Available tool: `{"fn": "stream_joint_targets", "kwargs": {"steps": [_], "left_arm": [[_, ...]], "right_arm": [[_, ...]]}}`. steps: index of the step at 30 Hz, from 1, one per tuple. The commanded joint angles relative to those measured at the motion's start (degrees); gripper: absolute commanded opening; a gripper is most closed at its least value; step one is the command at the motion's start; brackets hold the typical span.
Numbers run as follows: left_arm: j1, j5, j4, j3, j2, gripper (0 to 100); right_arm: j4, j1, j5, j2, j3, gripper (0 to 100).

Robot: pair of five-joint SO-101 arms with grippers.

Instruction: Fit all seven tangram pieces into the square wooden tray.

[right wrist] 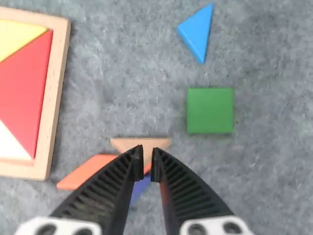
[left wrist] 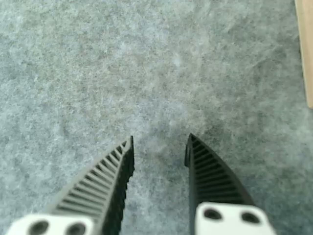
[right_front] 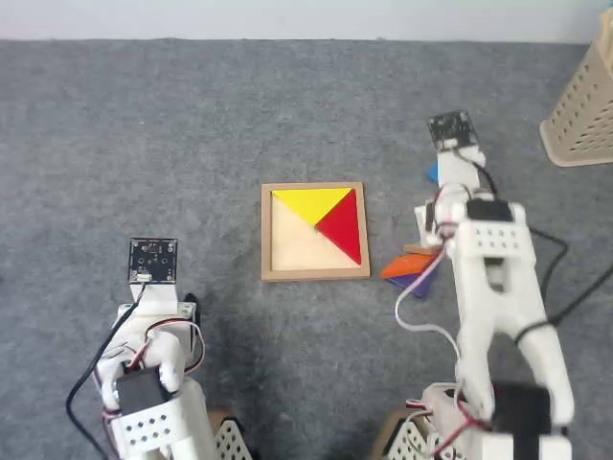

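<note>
The right claw [right wrist: 146,152] has its fingers pressed almost together, with only a thin slit between them. The tips sit over the near edge of a tan triangle [right wrist: 128,143]; whether they grip it cannot be told. An orange piece [right wrist: 85,172] and a dark blue piece [right wrist: 141,187] lie just beside the claw. A green square [right wrist: 210,110] and a blue triangle [right wrist: 197,29] lie farther out.

The square wooden tray [right wrist: 57,98] sits to one side, holding a red triangle [right wrist: 24,98] and a yellow triangle [right wrist: 19,36]. The right arm [right_front: 493,287] stretches forward over the loose pieces.

The left claw [left wrist: 159,144] is spread over bare grey table [left wrist: 98,73]. Its arm [right_front: 153,374] is folded near the table's front edge, apart from the tray.
</note>
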Motion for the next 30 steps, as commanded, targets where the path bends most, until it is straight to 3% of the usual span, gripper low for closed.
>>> {"fn": "stream_joint_targets", "kwargs": {"steps": [1, 6, 10, 16, 21, 27, 30], "left_arm": [[-0.18, -0.35, 0.18, -0.66, -0.44, 17], [-0.18, -0.35, 0.18, -0.66, -0.44, 17], [-0.18, -0.35, 0.18, -0.66, -0.44, 17], [-0.18, -0.35, 0.18, -0.66, -0.44, 17], [-0.18, -0.35, 0.18, -0.66, -0.44, 17], [-0.18, -0.35, 0.18, -0.66, -0.44, 17], [-0.18, -0.35, 0.18, -0.66, -0.44, 17]], "right_arm": [[1.01, -3.56, 5.19, -5.23, 1.05, 5.9], [4.26, -11.21, 16.0, -1.8, 2.64, 11.0], [3.82, -11.56, 22.51, 2.42, 3.16, 21.6], [0.75, -11.56, 28.92, 8.84, 3.16, 23.2], [-2.07, -11.38, 29.1, 12.97, 2.73, 23.2], [-2.68, -9.1, 24.09, 13.58, 0.62, 22.8], [-2.77, -7.78, 21.71, 13.58, -0.18, 16.5]]}}
